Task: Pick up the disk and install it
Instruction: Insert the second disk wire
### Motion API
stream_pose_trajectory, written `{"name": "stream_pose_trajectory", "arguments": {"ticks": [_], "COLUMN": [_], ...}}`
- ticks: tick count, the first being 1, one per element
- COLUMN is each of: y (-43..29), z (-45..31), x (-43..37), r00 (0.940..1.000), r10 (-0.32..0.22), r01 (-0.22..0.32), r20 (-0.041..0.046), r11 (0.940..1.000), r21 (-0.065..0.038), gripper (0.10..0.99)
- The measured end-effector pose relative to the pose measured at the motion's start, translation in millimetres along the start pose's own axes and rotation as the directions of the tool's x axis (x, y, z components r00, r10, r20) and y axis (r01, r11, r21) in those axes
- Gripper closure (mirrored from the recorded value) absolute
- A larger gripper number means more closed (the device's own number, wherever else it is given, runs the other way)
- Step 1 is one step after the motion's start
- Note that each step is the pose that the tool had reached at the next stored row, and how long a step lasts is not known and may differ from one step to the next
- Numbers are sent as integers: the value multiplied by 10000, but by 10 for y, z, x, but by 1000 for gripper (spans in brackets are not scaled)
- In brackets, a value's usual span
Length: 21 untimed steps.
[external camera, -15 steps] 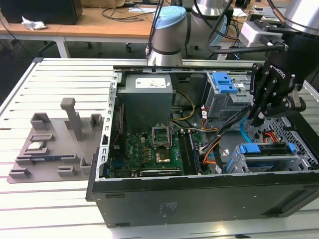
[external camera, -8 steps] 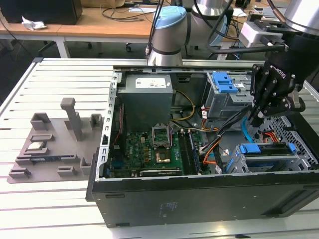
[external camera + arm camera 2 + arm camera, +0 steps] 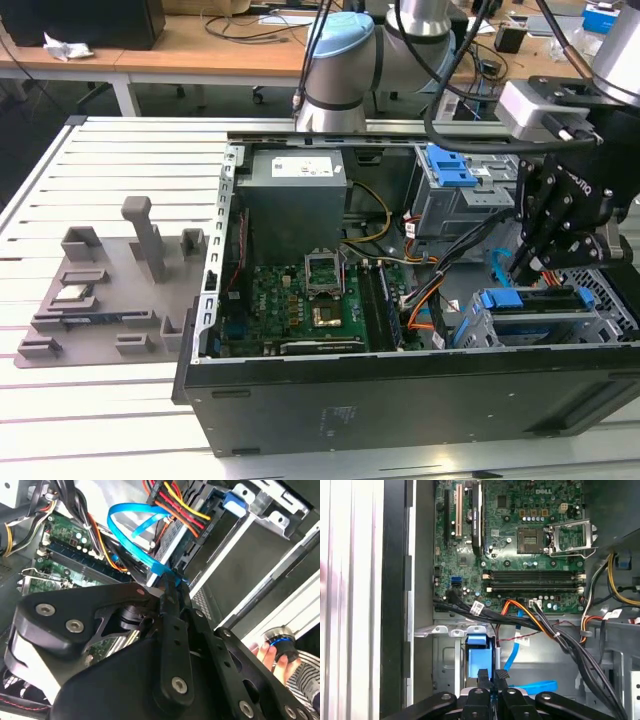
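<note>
The disk (image 3: 530, 300), framed by its bright blue bracket, lies flat in the top of the grey drive cage (image 3: 600, 325) at the front corner of the open computer case, on the exterior view's right. My black gripper (image 3: 525, 268) hangs straight over the disk's end nearest the motherboard. In both wrist views the fingertips (image 3: 483, 676) stand pressed close together, with a blue flat cable pinched between them. The gripper (image 3: 172, 580) hides most of the disk in the second wrist view.
Bundles of black, orange and yellow wires (image 3: 540, 622) run close beside the gripper. The motherboard (image 3: 300, 300) fills the case floor. Another cage with a blue latch (image 3: 450, 170) stands behind. A grey parts fixture (image 3: 100, 300) lies on the exterior view's left. A person's hand (image 3: 270, 655) shows outside the case.
</note>
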State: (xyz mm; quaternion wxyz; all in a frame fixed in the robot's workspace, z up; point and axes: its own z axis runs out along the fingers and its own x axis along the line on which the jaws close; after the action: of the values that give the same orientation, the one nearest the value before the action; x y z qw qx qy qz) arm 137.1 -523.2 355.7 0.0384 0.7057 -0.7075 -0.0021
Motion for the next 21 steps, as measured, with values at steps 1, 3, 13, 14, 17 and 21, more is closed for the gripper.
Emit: {"name": "stream_pose_trajectory", "arguments": {"ticks": [1,3,13,14,17,21], "y": [-16,-38,-164,-166,-191,-193], "z": [11,19,76,82,102,119], "x": [7,24,40,34,29,27], "r00": [10000,10000,9992,9985,9983,9982], "r10": [-1,-3,-396,-543,-587,-593], "r01": [1,3,396,543,587,593], "r20": [3,2,-20,-28,-4,83], "r11": [10000,10000,9992,9985,9983,9982], "r21": [-2,-2,11,18,22,27], "gripper": [925,925,925,925,925,925]}}
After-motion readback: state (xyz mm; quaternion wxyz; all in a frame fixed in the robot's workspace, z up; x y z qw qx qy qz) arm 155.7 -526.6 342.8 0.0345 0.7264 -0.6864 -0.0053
